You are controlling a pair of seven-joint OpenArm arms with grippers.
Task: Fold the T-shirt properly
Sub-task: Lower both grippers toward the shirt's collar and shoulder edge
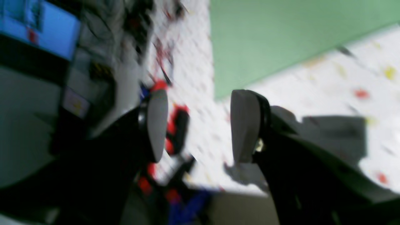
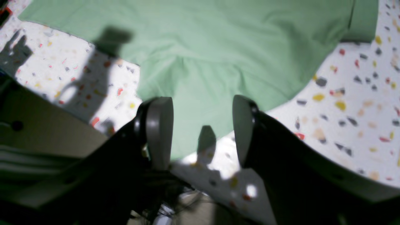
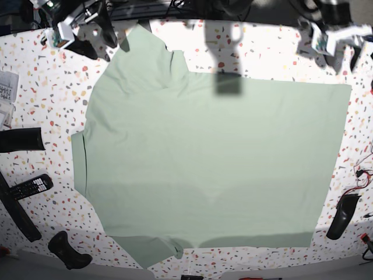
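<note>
T-shirt (image 2: 193, 47): flat, ahead of both empty, parted jaws; risk: shallow pinch slips, fabric bunches on bench (image 2: 350, 103).

A robotics lab or workshop bench, by the look of it; a speckled terrazzo-pattern tabletop (image 3: 46, 105) ringed with clutter; a remote control (image 3: 30, 186) at one edge; red wires (image 3: 362, 175) opposite; a lit blue monitor (image 1: 37, 28) beyond the table.
</note>
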